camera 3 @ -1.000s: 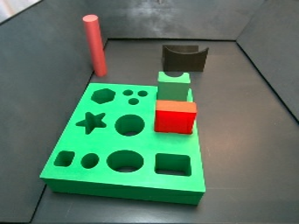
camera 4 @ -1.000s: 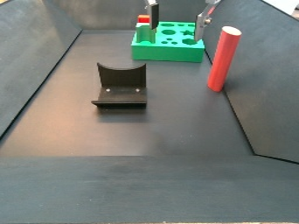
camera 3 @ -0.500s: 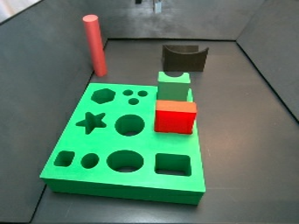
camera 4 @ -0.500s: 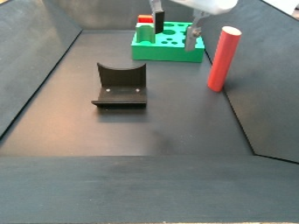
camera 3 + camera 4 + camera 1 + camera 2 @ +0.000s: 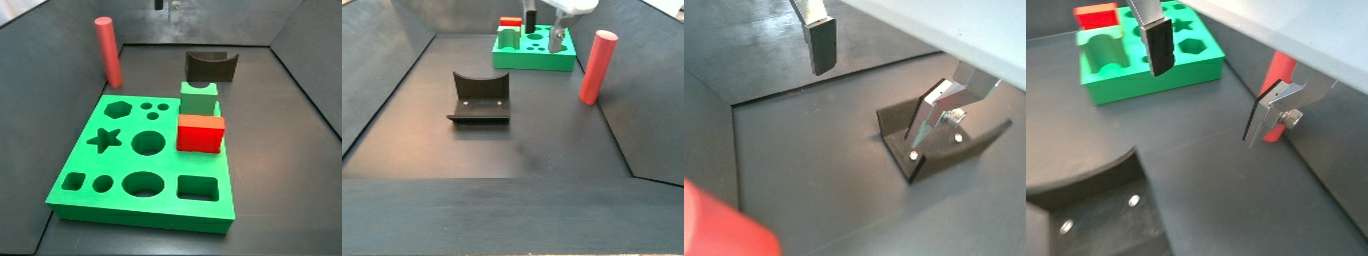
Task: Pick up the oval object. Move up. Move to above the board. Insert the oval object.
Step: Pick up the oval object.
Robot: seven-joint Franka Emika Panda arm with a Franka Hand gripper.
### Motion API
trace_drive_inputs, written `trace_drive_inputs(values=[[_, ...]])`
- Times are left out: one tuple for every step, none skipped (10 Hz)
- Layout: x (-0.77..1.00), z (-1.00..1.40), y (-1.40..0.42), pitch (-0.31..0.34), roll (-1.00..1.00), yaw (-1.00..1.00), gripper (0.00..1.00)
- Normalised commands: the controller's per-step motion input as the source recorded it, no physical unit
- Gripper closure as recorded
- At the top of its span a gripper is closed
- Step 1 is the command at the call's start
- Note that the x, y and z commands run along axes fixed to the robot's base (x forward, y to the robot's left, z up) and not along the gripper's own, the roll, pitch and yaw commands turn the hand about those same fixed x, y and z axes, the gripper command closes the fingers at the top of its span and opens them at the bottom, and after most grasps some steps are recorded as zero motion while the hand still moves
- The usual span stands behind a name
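Observation:
The oval object, a salmon-red peg, stands upright on the floor beside the board in both side views (image 5: 107,50) (image 5: 597,66). In a wrist view it shows behind one finger (image 5: 1280,68). The green board (image 5: 147,160) (image 5: 533,52) (image 5: 1153,60) lies flat with its cut-out holes up. My gripper (image 5: 543,27) hangs open and empty in the air near the board, to the side of the peg and apart from it. In both wrist views (image 5: 867,107) (image 5: 1205,106) nothing is between the fingers. Only its tip shows at the top of a side view (image 5: 166,4).
A bright red cube (image 5: 202,132) (image 5: 1097,15) and a small green block (image 5: 199,97) sit on the board. The dark fixture (image 5: 210,67) (image 5: 478,98) (image 5: 938,140) stands on the floor. Grey walls close in the floor. A blurred red shape (image 5: 718,225) fills one corner of a wrist view.
My gripper has turned about its upright axis and shifted slightly near the board. It stays open. The peg, board and blocks have not moved.

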Motion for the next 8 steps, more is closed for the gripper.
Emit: trace_drive_inputs(values=[[-0.69,-0.20,-0.21,0.000,0.21,-0.35,0.00],[-0.56,-0.21,-0.17,0.000,0.16,-0.46,0.00],[-0.47,-0.09,-0.18,0.000,0.12,-0.51,0.00],[-0.17,-0.03,-0.25,-0.037,0.09,-0.62,0.00],[-0.14,0.00,-0.20,-0.029,0.07,-0.69,0.00],[-0.20,0.00,-0.14,-0.027,0.06,-0.69,0.00],[-0.31,-0.05,-0.08,-0.016,0.07,-0.67,0.00],[-0.48,-0.23,0.03,0.000,0.09,-0.52,0.00]])
